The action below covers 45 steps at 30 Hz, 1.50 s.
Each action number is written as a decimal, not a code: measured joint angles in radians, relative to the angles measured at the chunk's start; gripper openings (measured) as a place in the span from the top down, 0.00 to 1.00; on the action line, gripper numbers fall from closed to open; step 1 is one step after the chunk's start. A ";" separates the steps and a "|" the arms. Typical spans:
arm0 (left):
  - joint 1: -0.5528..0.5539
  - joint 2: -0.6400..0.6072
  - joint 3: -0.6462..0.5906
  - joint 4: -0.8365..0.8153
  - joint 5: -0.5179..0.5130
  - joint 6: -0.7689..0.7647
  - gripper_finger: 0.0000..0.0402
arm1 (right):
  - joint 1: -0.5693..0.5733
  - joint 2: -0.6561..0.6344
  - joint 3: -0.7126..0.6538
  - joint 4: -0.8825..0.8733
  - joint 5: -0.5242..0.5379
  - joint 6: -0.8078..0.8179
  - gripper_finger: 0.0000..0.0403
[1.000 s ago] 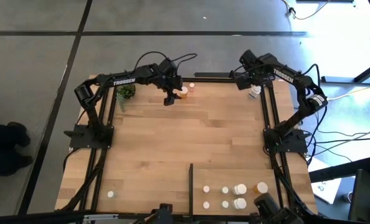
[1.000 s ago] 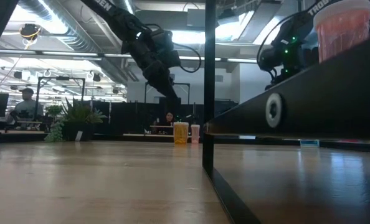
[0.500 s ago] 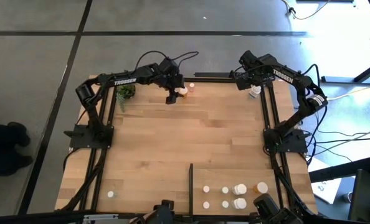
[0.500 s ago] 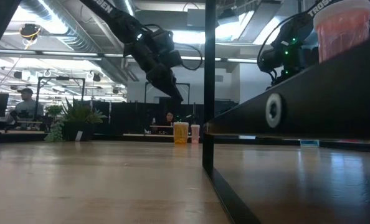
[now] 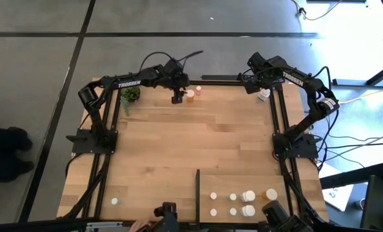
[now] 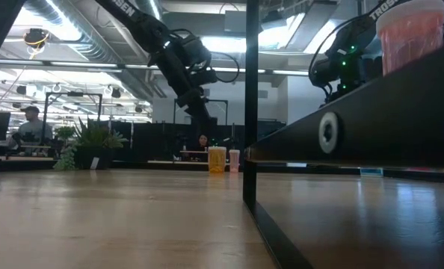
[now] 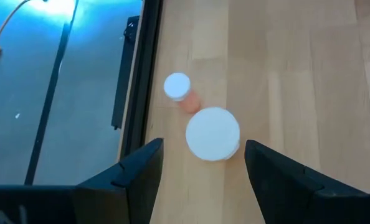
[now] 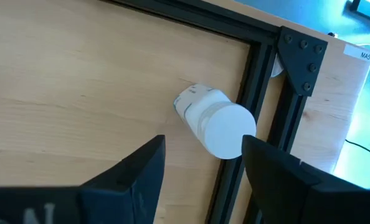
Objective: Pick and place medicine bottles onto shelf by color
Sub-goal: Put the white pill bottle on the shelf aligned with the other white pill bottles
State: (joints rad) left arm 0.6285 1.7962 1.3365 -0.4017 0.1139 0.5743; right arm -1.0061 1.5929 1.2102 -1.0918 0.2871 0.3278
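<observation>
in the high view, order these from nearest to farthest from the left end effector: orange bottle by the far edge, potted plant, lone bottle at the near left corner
1. Orange bottle: just right of the left end effector, at the far edge.
2. Potted plant: to its left, far-left corner.
3. Lone bottle: near-left corner.

Left pincer [image 5: 177, 98] open, hovering; right pincer [image 5: 261, 90] open, hovering.

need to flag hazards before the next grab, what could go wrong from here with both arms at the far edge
1. The left hand hangs open over a large white-capped bottle, and a smaller bottle stands just beyond it. Coming down, a finger may knock the small one over.
2. Both bottles sit near the black table frame, so a nudge could push one off the table.
3. The right hand is open over a white bottle that stands right against the frame; a finger may strike that rail.
</observation>
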 joint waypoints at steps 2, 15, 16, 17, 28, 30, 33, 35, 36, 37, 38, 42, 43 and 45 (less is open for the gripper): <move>-0.003 0.000 0.000 0.000 0.000 -0.001 0.45 | 0.004 0.000 0.000 0.000 0.000 -0.039 0.47; -0.040 0.000 0.000 0.000 0.001 -0.003 0.45 | 0.097 0.000 0.000 -0.019 0.034 -0.042 0.47; -0.044 0.000 0.000 0.000 0.002 -0.003 0.45 | 0.106 0.000 0.000 -0.038 0.050 -0.028 0.47; -0.047 0.000 0.000 0.000 0.002 -0.003 0.45 | 0.115 0.000 0.000 -0.063 0.067 -0.007 0.47; -0.096 -0.001 0.000 0.000 0.001 -0.003 0.45 | 0.234 -0.001 -0.016 -0.222 0.186 0.225 0.47; -0.107 -0.001 0.000 0.000 0.001 -0.003 0.45 | 0.257 -0.001 -0.034 -0.211 0.210 0.261 0.47; -0.123 -0.001 0.000 0.000 0.001 -0.003 0.45 | 0.288 -0.001 -0.070 -0.210 0.235 0.332 0.47; -0.134 -0.001 0.000 0.000 0.001 -0.003 0.45 | 0.306 -0.001 -0.093 -0.207 0.236 0.394 0.47; -0.140 -0.001 0.000 -0.001 0.001 -0.003 0.45 | 0.316 -0.001 -0.106 -0.198 0.236 0.419 0.47; -0.145 -0.001 0.000 0.000 0.001 -0.004 0.45 | 0.325 -0.001 -0.120 -0.185 0.236 0.435 0.47; -0.151 -0.001 0.000 0.000 0.001 -0.005 0.45 | 0.334 -0.001 -0.135 -0.165 0.235 0.452 0.47; -0.175 -0.001 0.000 0.000 0.001 -0.006 0.45 | 0.365 -0.001 -0.187 -0.054 0.255 0.488 0.47; -0.180 -0.001 0.000 0.000 0.001 -0.006 0.45 | 0.371 -0.001 -0.198 -0.026 0.267 0.507 0.47; -0.192 -0.001 0.000 0.000 0.001 -0.006 0.45 | 0.380 -0.001 -0.220 0.009 0.269 0.547 0.47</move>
State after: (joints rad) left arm 0.4369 1.7950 1.3365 -0.4019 0.1154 0.5678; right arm -0.6259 1.5917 0.9903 -1.0833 0.5564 0.8747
